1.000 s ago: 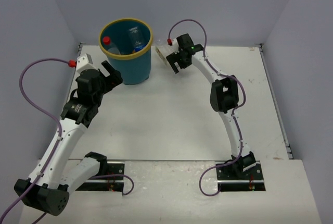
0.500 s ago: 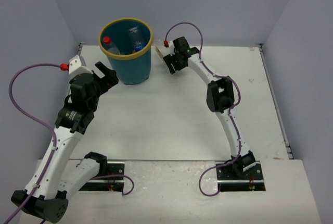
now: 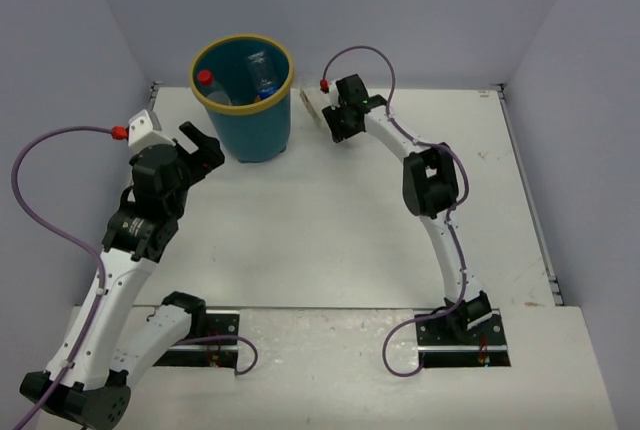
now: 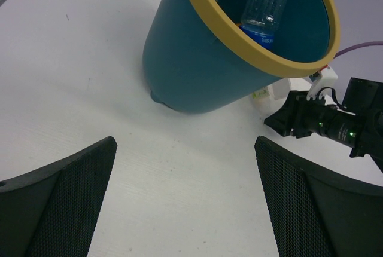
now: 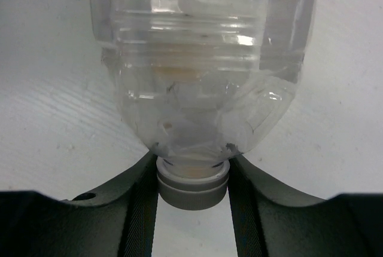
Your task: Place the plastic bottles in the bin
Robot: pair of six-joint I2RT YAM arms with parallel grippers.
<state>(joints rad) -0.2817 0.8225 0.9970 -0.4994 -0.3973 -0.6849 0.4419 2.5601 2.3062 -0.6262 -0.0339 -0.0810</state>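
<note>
The bin (image 3: pixel 257 130), teal with a yellow rim, stands at the back of the table and holds several plastic bottles: one red-capped (image 3: pixel 205 78), one clear (image 3: pixel 260 70). The left wrist view shows the same bin (image 4: pixel 191 60) with a clear, blue-labelled bottle (image 4: pixel 269 0) inside. My right gripper (image 3: pixel 329 116) is just right of the bin, shut on the neck of a clear plastic bottle (image 3: pixel 311 104). In the right wrist view the fingers (image 5: pixel 141 209) pinch that bottle (image 5: pixel 197 60) at its grey cap (image 5: pixel 192 186). My left gripper (image 3: pixel 205 143) hangs open and empty left of the bin.
Grey walls close in the table on the left, back and right. The bare white tabletop (image 3: pixel 320 220) stretches between the two arms. The right arm's purple cable (image 3: pixel 365 50) loops above its wrist, close to the bin's right side.
My right gripper has closed on the clear bottle's neck beside the bin. The left arm has moved only slightly away from the bin, toward the left, still open.
</note>
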